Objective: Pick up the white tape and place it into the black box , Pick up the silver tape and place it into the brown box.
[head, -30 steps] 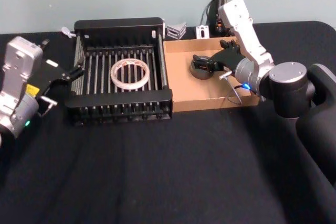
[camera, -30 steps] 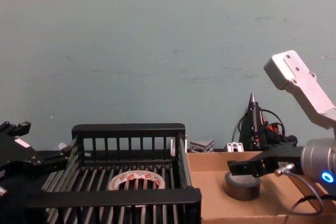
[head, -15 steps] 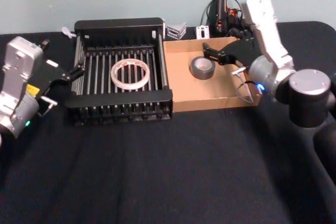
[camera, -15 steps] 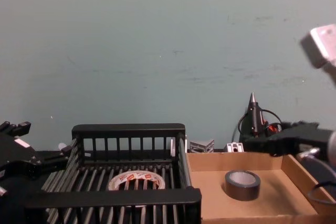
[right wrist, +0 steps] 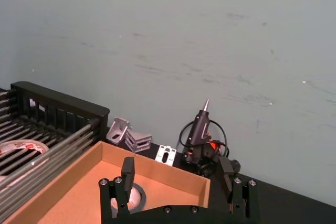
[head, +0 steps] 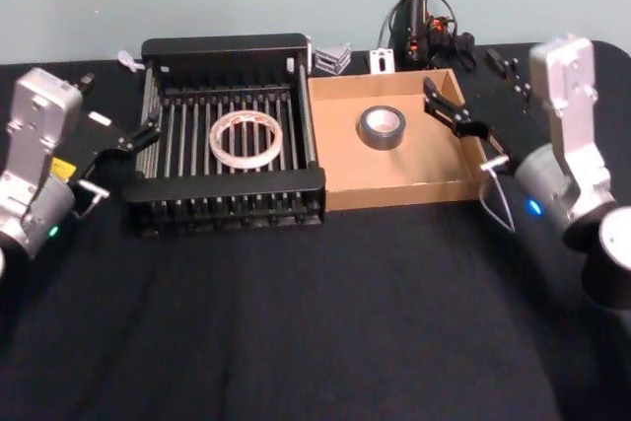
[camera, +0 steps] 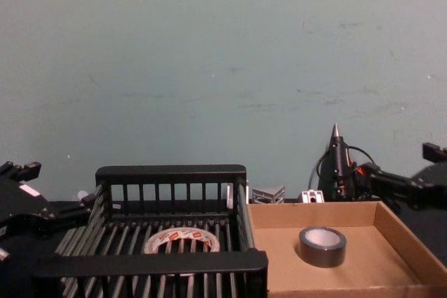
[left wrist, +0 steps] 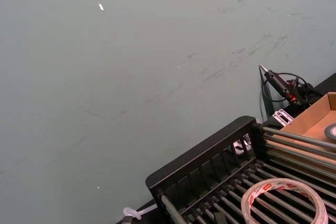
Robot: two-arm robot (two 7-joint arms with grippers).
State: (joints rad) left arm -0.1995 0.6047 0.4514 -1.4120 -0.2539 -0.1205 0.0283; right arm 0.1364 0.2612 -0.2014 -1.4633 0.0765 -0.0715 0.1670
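The white tape (head: pixel 215 140) (left wrist: pixel 278 183) (camera: pixel 202 237) lies flat on the barred floor of the black box (head: pixel 225 184) (camera: pixel 150 262) (left wrist: pixel 205 158) (right wrist: pixel 58 109). The silver tape (head: pixel 381 141) (camera: pixel 323 250) rests on the floor of the brown box (head: pixel 394 175) (camera: pixel 335 280) (right wrist: pixel 68 198), free of any gripper. My right gripper (head: pixel 463 76) (right wrist: pixel 177 177) (camera: pixel 394 160) hovers open at the brown box's far right corner, above and to the right of the silver tape. My left gripper (head: pixel 118 104) (camera: pixel 61 185) is parked open just left of the black box.
A glue gun with cables (head: pixel 419 17) (camera: pixel 336 165) (right wrist: pixel 198 129) stands behind the brown box, beside small metal brackets (head: pixel 333 54). The two boxes sit side by side, touching. The black table (head: pixel 315 322) stretches wide in front of them.
The right gripper let go of the silver tape in the brown box, then drew back up and to the right. The left arm stayed still.
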